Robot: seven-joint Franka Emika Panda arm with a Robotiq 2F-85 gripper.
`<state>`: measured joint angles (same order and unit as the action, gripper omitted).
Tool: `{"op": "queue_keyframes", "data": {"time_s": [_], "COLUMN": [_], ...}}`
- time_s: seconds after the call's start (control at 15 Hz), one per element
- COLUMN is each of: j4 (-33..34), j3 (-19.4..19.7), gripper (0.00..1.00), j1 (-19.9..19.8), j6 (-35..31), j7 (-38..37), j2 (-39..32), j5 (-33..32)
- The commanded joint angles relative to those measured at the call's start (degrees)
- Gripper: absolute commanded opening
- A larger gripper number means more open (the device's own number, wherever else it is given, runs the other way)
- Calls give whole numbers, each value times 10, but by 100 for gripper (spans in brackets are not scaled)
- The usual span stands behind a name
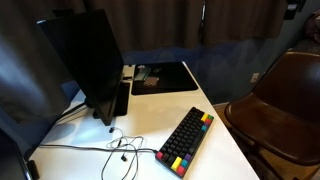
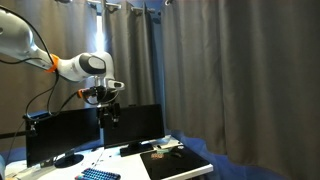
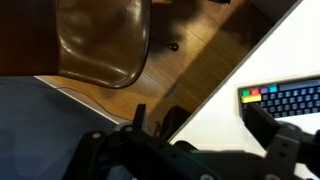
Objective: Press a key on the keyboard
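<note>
Black keycaps are nearly all I get of the keyboard [image 3: 285, 98] in the wrist view: only one corner shows, with red, yellow and green keys, cut off by the right edge. In an exterior view it is a mere sliver at the bottom of the frame (too small to read). The gripper [image 2: 108, 115] hangs high above the desk [image 1: 160, 115], well apart from everything on it. Its fingers [image 3: 290, 150] are spread wide, holding nothing and touching nothing. The keyboard [image 1: 187, 140] lies flat near the desk edge beside the brown chair [image 1: 275, 100]. Its long axis runs diagonally, one end towards the black mat [image 1: 160, 77], and coloured keys show at both ends.
</note>
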<state>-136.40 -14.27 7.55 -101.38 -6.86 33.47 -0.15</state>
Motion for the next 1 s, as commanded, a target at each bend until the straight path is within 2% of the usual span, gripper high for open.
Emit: {"op": "queue_keyframes", "data": {"time_s": [0.0,0.4,0.93], "j4": [1,1,2], "j3": [7,4,3], "gripper": [100,100,100], "j1": [9,26,27], "j6": [1,1,1], "j7": [-4,3,4], "j2": [-2,-15,-19], "j5": [-4,-3,-2]}}
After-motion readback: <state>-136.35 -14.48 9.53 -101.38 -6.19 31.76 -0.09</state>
